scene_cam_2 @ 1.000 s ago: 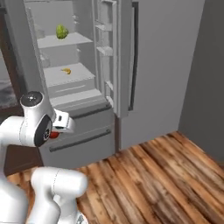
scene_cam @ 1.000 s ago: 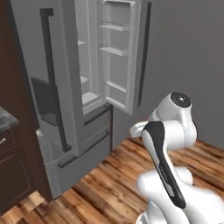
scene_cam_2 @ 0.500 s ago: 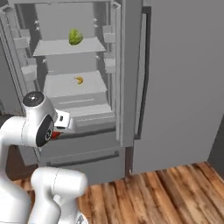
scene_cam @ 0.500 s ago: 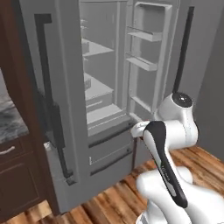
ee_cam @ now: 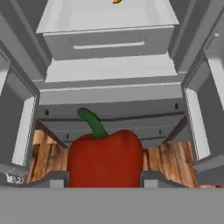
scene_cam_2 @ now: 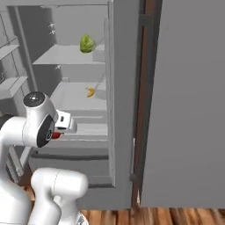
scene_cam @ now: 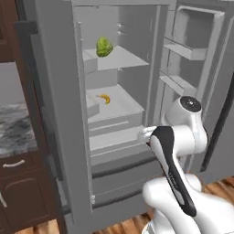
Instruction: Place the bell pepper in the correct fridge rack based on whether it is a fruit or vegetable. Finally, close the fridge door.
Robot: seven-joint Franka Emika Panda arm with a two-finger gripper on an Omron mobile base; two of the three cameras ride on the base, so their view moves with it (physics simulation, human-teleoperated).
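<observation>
The whole scene has swung since a second ago: the base has driven up and turned, so the fridge, seen then at an angle, now stands square in front with its compartment open to the arm. That puts the carry near its end; the placing itself is not yet done, and the door must be shut afterwards.

Inside the fridge, the upper rack carries a green leafy vegetable at its left, and the rack below it carries a banana. By that sorting, the upper rack looks the right home for the pepper. To the right of the opening, the open door juts out with its bins, narrowing the room on that side; the left door, also open, hems the other.

The gripper's fingers stand wide apart around the bell pepper, stem up, held low before the fridge drawers, well below both racks. A clear lift lies ahead.
</observation>
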